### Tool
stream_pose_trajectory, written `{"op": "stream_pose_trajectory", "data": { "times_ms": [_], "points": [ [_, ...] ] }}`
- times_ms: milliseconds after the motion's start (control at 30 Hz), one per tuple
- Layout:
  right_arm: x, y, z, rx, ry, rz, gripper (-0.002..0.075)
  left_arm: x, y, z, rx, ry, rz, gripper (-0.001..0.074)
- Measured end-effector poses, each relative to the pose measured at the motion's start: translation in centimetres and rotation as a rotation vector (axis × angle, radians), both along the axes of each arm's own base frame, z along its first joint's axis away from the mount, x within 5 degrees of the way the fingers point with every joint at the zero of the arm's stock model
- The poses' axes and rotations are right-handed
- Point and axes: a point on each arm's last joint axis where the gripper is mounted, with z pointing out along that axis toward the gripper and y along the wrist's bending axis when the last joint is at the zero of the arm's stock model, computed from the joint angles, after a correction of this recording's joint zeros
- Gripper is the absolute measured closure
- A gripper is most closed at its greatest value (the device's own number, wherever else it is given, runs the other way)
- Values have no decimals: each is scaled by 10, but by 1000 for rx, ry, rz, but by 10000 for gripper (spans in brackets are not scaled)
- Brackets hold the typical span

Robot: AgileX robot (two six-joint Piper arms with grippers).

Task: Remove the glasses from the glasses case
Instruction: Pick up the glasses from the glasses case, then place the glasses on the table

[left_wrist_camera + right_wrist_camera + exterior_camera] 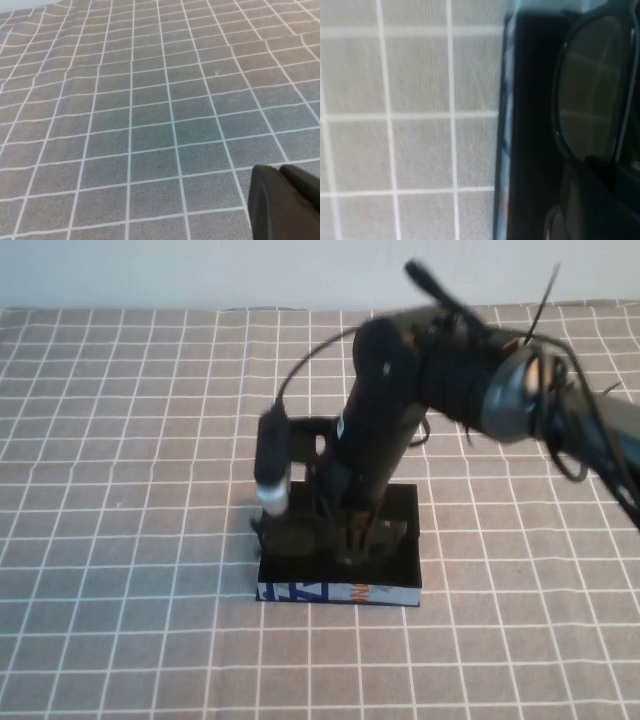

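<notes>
The glasses case [340, 592] lies open at the middle of the table, black inside, its white front with blue and orange print facing me. My right gripper [350, 535] is above it and is shut on the black glasses [290, 532], which hang above the case and jut a little past its left side. In the right wrist view a dark lens of the glasses [592, 90] shows over the case's black inside [532, 125], beside my right gripper [600, 190]. My left gripper [287, 205] is shut and empty over bare cloth, out of the high view.
A grey checked cloth [120, 440] covers the whole table, and a pale wall runs behind it. The right arm [480, 380] and its cables reach in from the far right. A black part with a white end [272, 465] stands just left of the arm.
</notes>
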Motion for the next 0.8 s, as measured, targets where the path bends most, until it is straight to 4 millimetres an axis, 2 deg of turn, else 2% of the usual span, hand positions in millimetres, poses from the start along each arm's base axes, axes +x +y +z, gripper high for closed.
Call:
{"op": "stream_pose_trajectory", "data": {
  "times_ms": [133,267,433,567,800],
  "points": [
    [-5,-4,33,46,-19,-89,708,0,0,0,0,0,0,739],
    [-10,-15,56,62,-25,-251,709,0,0,0,0,0,0,739],
    [-16,-42,73,94,18,-485,709,0,0,0,0,0,0,739],
    [-23,-77,65,68,91,-668,709,0,0,0,0,0,0,739],
    [-40,-142,20,132,188,-1090,709,0,0,0,0,0,0,739]
  ]
}}
